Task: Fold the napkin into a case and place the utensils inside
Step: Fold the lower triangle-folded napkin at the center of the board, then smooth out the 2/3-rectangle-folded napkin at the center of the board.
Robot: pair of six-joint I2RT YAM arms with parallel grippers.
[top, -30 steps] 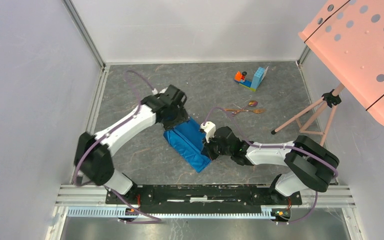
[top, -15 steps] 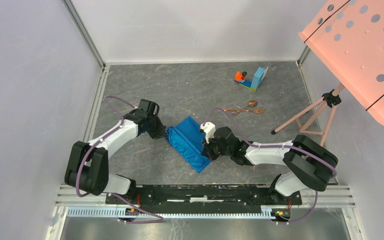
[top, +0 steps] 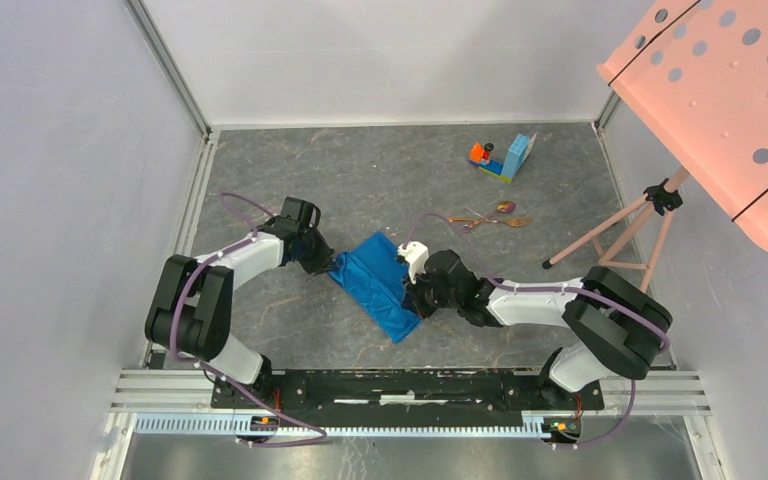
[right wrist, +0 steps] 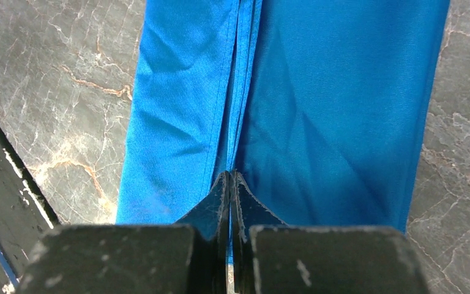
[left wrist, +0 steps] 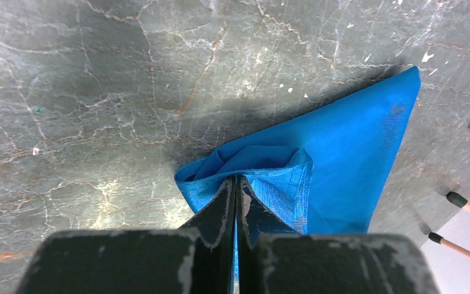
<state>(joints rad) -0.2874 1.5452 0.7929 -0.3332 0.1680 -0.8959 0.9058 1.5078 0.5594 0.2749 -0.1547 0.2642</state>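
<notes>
The bright blue napkin (top: 380,285) lies folded into a narrow oblong near the middle of the table. My left gripper (top: 331,264) is low at the napkin's left end, shut on a bunched edge of the cloth (left wrist: 235,179); the napkin (left wrist: 355,147) fans out beyond it. My right gripper (top: 416,296) is at the opposite short end, shut on a layered edge of the napkin (right wrist: 230,175), with the napkin (right wrist: 324,104) stretching ahead. The copper-gold utensils (top: 490,219) lie on the table beyond the right arm, apart from the napkin.
An orange-and-blue toy block piece (top: 505,158) sits at the back right. A pink perforated panel (top: 730,80) on a tripod (top: 615,240) overhangs the right side. Grey walls enclose the table, and a black rail (top: 410,385) runs along its near edge.
My left arm swung from above the napkin's far-left corner down to its left end, and its jaws closed on the cloth edge. The right arm stayed put, still gripping.
</notes>
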